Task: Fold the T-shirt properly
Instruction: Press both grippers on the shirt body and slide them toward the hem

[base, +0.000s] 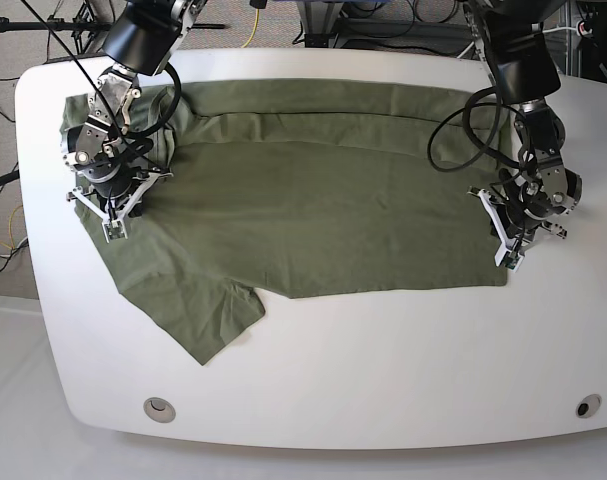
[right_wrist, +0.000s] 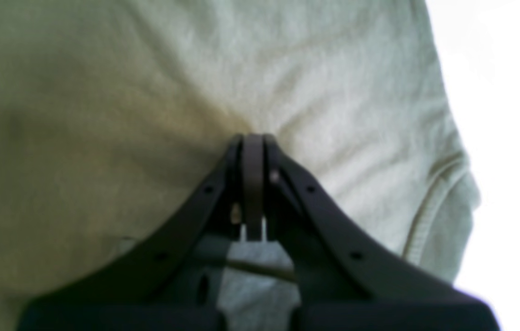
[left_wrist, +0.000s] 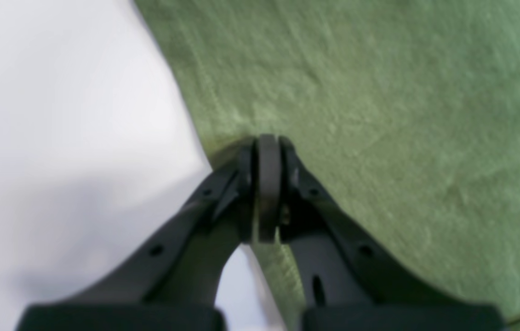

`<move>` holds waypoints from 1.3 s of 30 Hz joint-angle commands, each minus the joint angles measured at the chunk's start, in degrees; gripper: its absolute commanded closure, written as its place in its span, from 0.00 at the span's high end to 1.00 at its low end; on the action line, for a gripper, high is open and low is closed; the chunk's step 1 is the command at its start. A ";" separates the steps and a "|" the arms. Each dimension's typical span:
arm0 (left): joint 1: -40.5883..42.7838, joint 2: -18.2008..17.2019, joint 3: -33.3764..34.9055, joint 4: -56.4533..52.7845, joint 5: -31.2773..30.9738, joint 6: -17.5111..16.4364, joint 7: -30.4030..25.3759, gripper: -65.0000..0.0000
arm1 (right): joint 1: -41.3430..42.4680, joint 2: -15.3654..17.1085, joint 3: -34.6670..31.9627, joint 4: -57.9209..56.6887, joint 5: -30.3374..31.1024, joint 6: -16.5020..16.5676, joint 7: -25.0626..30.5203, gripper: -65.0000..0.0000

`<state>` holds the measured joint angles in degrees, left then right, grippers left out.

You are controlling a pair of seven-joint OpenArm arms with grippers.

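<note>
T-shirt lies spread across the white table, olive-green, partly folded — a long fold line runs along the far side and one sleeve sticks out toward the near edge on the base view's left. Left gripper is on the shirt's edge at the base view's right, jaws fully closed with fabric bunched at the tips; whether cloth is actually pinched between them, can't tell. Right gripper sits on the opposite end near the shoulder — jaws also closed tight, cloth puckered around the tips, grip on it likewise unclear.
</note>
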<state>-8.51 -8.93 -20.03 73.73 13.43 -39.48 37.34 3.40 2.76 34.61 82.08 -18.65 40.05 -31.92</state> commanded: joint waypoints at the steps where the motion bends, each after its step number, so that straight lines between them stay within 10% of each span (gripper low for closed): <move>1: -0.50 -0.08 0.56 -1.08 1.21 -0.52 1.12 0.00 | -0.63 -0.70 0.16 1.83 -1.08 -0.05 -1.18 0.00; 39: -2.08 -5.88 1.88 -5.21 0.85 -0.52 0.33 0.00 | -1.33 -4.74 -3.36 4.11 -1.17 -0.05 -1.26 0.00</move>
<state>-10.59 -13.74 -18.04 68.73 12.19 -39.90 34.61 1.58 -2.09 31.38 85.78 -19.29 39.42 -32.12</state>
